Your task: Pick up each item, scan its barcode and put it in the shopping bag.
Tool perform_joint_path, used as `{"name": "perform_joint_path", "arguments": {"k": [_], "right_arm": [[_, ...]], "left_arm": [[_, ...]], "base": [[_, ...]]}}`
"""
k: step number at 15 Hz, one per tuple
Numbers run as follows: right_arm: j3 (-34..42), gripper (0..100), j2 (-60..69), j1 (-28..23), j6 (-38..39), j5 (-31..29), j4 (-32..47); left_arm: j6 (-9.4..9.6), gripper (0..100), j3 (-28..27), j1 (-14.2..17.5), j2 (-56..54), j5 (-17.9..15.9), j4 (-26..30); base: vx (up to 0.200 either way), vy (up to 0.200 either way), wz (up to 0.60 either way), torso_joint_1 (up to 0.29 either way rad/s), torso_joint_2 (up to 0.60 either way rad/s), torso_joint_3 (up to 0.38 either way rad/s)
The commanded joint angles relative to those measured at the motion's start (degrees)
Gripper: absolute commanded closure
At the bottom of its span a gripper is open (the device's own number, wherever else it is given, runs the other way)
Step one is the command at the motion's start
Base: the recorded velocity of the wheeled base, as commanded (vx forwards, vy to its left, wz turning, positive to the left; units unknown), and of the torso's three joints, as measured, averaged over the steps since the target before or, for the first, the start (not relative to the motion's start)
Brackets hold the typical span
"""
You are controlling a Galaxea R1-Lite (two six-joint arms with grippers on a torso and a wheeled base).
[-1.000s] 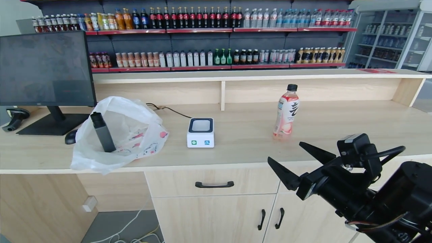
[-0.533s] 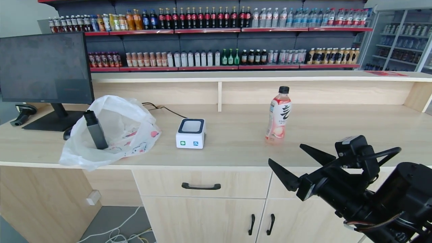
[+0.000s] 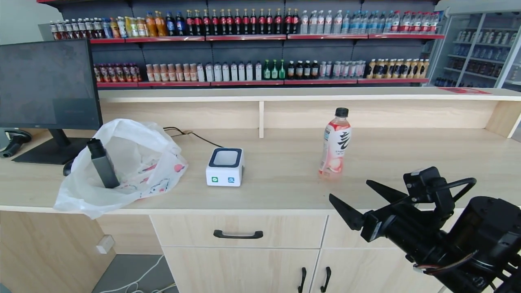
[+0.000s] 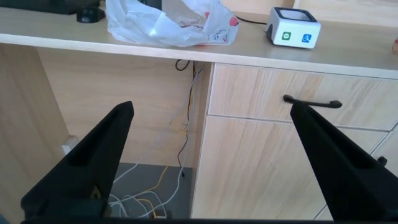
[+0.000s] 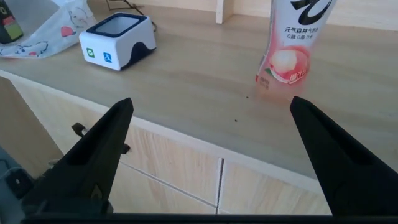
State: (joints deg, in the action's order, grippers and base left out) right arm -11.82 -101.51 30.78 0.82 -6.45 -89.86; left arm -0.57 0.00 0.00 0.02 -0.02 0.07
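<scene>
View shifted, right gripper (image 3: pixel 349 189) fingers (image 3: pixel 345 211) spread

There's the pink drink bottle (image 3: pixel 335 143), black cap on, standing upright on the tabletop (image 3: pixel 281 179), well apart from the rest. To its left sits the white barcode scanner (image 3: pixel 224 161), dark window facing up. Further left the white plastic shopping bag (image 3: pixel 138 160) gapes open, a black-capped grey bottle (image 3: pixel 101 165) leaning inside.

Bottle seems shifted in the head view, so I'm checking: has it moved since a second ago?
No. The bottle keeps its place right of the scanner and the divider; the whole view shifted, so the camera moved.
</scene>
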Motion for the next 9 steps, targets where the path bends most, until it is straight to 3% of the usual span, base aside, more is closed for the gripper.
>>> {"name": "perform_joint_path", "arguments": {"k": [1,3,9], "right_arm": [[-1.53,0,-0.44,-1.43,0.15,-0.06,-0.14],[-0.22,0,-1.58,-4.15,-0.03,-0.14,-0.14],[-6.81,0,-7.03,-6.26,-1.78,-0.14,-0.14]], "left_arm": [[-0.04,0,0.0,0.0,-0.02,0.02,0.01],[0.05,0,0.0,0.0,-0.02,0.02,0.01],[-0.13,0,0.0,0.0,-0.02,0.02,0.01]], "base": [[0.2,0.0,0.0,0.012,0.0,0.002],[0.2,0.0,0.0,0.007,0.0,0.002],[0.0,0.0,0.0,0.0,0.0,0.0]]}}
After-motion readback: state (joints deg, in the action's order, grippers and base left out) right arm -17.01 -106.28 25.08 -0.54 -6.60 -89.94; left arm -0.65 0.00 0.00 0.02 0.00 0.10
